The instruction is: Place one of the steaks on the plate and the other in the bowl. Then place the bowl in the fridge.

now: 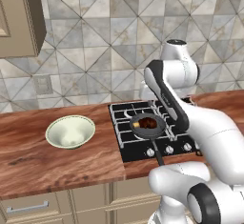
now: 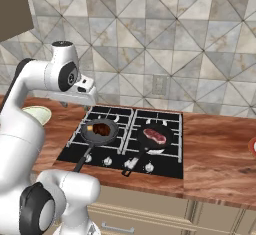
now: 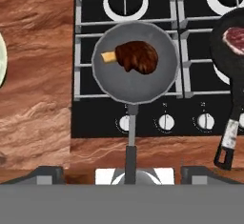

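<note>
Light grey metal grates carried two pans: the grey pan (image 3: 135, 67) held one steak (image 3: 137, 56), and the black pan (image 2: 155, 138) at three o'clock from it held the other steak (image 2: 154, 136). Poised above the grey pan, the gripper (image 3: 123, 170) had its jaws spread apart and empty, probably lined up to descend on the meat. At nine o'clock on the wooden counter (image 1: 33, 151) waited the bowl (image 1: 70, 131).

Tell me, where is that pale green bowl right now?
The bowl sits on the wooden counter left of the stove in the left base view, apart from the frying pan holding a steak.
</note>
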Available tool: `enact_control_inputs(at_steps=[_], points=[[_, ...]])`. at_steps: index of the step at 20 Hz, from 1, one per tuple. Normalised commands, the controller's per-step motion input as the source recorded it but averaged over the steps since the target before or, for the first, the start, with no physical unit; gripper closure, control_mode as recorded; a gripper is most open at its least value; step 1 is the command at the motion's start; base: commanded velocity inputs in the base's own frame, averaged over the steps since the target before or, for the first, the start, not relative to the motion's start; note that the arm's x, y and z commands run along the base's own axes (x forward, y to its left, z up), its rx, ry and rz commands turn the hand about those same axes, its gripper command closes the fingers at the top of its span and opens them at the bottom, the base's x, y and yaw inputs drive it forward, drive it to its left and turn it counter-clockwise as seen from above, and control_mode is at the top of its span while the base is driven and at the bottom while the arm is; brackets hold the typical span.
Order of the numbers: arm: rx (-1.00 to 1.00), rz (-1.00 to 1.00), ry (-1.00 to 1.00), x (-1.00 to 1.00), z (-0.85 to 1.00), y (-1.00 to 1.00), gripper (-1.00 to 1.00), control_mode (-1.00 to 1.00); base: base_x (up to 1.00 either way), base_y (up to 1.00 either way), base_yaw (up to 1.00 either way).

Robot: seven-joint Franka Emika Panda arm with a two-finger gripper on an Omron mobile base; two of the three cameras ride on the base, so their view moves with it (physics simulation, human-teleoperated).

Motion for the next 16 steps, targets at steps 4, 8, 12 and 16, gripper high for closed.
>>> enact_control_inputs(at_steps=[4, 8, 12, 16], points=[[0.08, -0.39, 0.01, 0.04, -0.17, 0.0, -1.0, -1.0, 0.0, 0.0, 0.0], [0.1, -0.33, 0.19, 0.28, -0.06, 0.0, -1.0, -1.0, 0.0, 0.0, 0.0], [0.02, -0.34, 0.27, 0.29, -0.18, 0.0, -1.0, -1.0, 0.0, 0.0, 0.0], [-0.01, -0.31, 0.23, 0.37, -0.29, -0.03, -1.0, -1.0, 0.0, 0.0, 0.0]])
